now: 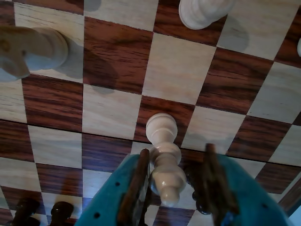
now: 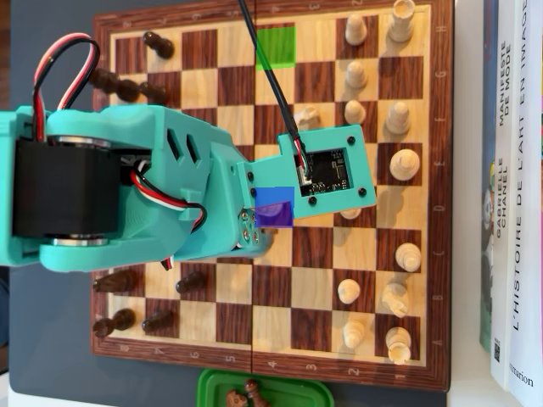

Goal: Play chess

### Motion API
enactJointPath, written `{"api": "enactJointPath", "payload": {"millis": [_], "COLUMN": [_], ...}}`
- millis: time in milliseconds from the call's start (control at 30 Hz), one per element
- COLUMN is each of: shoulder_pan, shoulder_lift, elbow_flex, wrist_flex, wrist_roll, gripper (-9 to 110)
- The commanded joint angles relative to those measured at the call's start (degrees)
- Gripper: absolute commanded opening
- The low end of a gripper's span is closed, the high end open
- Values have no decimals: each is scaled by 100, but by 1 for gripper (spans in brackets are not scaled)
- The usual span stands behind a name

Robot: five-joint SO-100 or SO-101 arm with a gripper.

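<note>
In the wrist view a white chess piece (image 1: 164,165) stands on the wooden chessboard (image 1: 174,70), between the two fingers of my teal gripper (image 1: 176,153). The left finger (image 1: 140,179) lies against the piece. The right finger (image 1: 214,179) stands a little apart from it, so the gripper is open around the piece. In the overhead view the arm and its wrist camera housing (image 2: 327,174) cover the board's middle and hide the left finger, part of the right one and that piece. A green marked square (image 2: 276,44) and a blue marked square (image 2: 273,208) show on the chessboard (image 2: 441,212).
White pieces (image 2: 396,123) line the board's right side and dark pieces (image 2: 127,89) its left. Close by in the wrist view are two white pieces (image 1: 33,49) (image 1: 202,12) and two dark ones (image 1: 26,209). A green box (image 2: 280,392) holds captured pieces. Books (image 2: 513,195) lie right.
</note>
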Motion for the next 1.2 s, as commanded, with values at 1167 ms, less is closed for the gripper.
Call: {"api": "enactJointPath", "payload": {"millis": [1167], "shoulder_pan": [-176], "shoulder_lift": [949], "elbow_flex": [-167], "wrist_flex": [-18], "wrist_roll": [35], "gripper": [7]}}
